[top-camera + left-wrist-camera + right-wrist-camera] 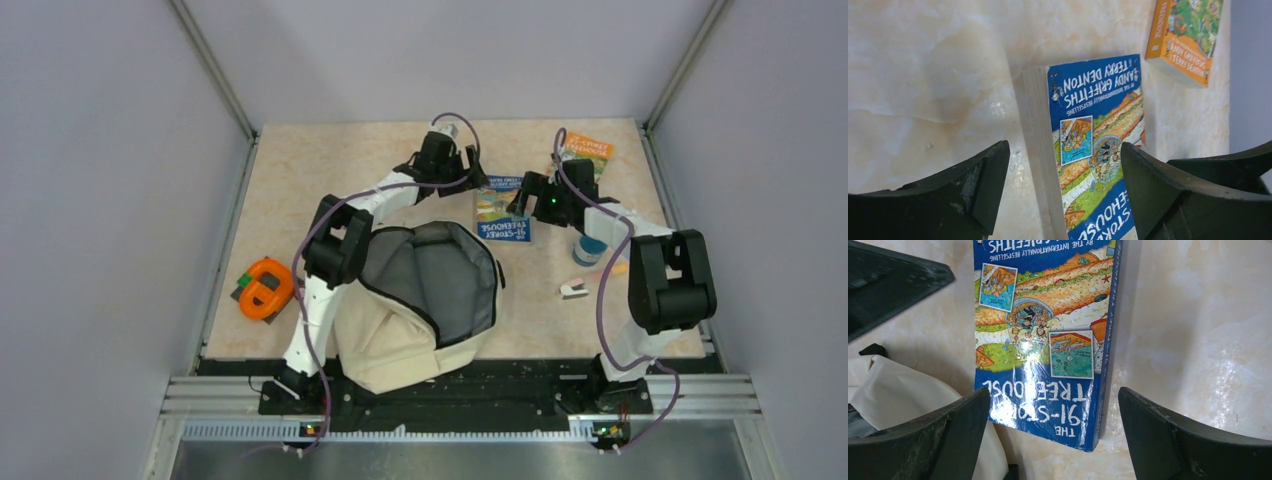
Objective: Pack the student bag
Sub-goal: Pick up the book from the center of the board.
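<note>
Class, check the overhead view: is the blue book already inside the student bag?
No, the blue book lies flat on the table just beyond the student bag's open mouth, outside it.

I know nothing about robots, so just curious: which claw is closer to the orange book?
Right. The right claw hangs just left of the orange book; the left claw is farther left, at the blue book's other side.
</note>
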### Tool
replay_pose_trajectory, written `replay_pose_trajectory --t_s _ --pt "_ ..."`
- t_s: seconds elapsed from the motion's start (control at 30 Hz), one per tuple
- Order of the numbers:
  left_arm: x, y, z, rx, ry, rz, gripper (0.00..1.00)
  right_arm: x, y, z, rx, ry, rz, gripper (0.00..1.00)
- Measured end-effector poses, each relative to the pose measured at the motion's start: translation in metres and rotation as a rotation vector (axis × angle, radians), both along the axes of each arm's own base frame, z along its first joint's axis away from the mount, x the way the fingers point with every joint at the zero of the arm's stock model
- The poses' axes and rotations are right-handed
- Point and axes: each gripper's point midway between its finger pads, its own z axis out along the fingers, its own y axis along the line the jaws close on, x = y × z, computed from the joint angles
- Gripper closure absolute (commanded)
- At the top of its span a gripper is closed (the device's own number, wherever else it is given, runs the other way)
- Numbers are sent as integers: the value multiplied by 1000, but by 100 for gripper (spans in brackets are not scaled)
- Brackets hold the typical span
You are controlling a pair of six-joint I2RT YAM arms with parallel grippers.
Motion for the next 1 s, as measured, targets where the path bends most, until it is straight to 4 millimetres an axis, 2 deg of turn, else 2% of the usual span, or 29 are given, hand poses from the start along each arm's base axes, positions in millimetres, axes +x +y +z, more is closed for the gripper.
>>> replay_pose_trajectory --t_s 0.2,0.37,0.53,0.67,0.9,1.0 --pt "-14 -15 -36 15 65 -39 14 2 -1 2 17 -5 2 6" --pt "-22 -29 -28 -9 56 -91 15 3 2 2 34 -9 10 9" --pt "-25 -36 -26 -28 43 -115 16 2 3 -13 35 24 14 10" --pt "-28 -37 -35 -43 39 -115 16 1 3 -23 31 48 12 11" --pt "-33 -39 -32 -106 36 -101 18 0 3 -27 33 58 16 15" --pt "-41 -37 -31 -146 50 -86 18 0 3 -32 31 70 16 16"
